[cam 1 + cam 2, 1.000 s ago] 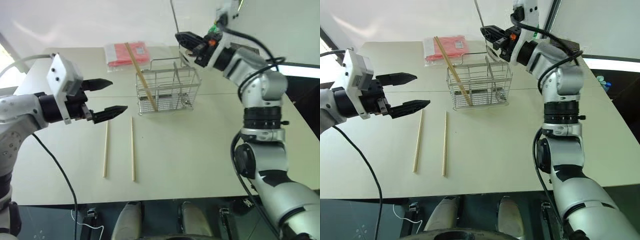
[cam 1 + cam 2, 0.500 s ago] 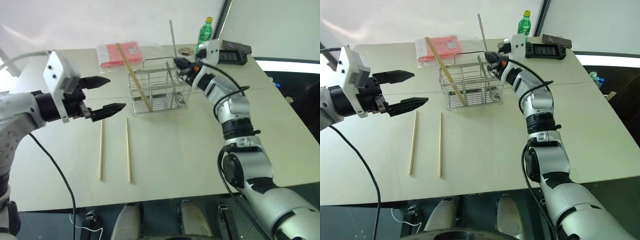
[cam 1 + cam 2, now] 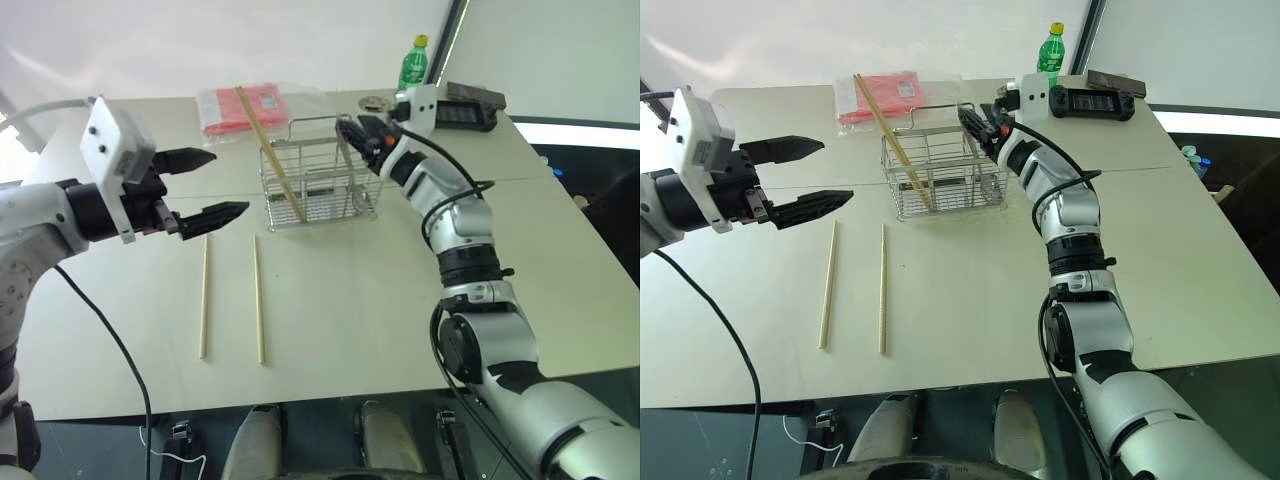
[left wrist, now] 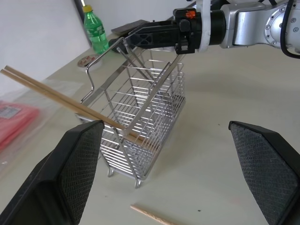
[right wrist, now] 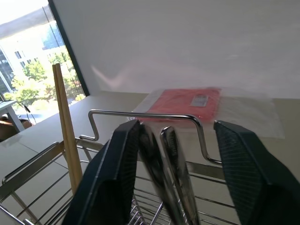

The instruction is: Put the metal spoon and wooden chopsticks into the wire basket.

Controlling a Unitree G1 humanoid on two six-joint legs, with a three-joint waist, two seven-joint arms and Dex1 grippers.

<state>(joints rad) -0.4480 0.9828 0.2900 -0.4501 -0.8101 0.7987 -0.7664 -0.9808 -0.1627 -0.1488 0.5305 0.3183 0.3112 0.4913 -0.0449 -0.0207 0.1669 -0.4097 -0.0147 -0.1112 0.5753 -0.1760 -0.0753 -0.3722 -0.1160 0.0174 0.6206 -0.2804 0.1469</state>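
Observation:
The wire basket (image 3: 315, 185) stands at the table's far middle. Two wooden chopsticks (image 3: 268, 145) lean in its left part, tips sticking out above the rim. Two more chopsticks (image 3: 204, 295) lie flat side by side on the table in front of it. My right gripper (image 3: 352, 127) hovers at the basket's right top, open. The metal spoon (image 5: 176, 173) stands in the basket, its shiny handle rising between the spread fingers, close to one finger (image 5: 119, 164). My left gripper (image 3: 229, 182) hangs open and empty above the table, left of the basket.
A red packet in clear wrap (image 3: 245, 108) lies behind the basket. A green bottle (image 3: 412, 62), a black device (image 3: 465, 102) and a small round lid (image 3: 375, 101) sit at the back right. The table's near edge (image 3: 300, 395) runs below the loose chopsticks.
My right gripper came down onto the basket's top with the spoon and then opened. The spoon's handle, which stood high above the basket, now sits low inside. The left gripper stayed put.

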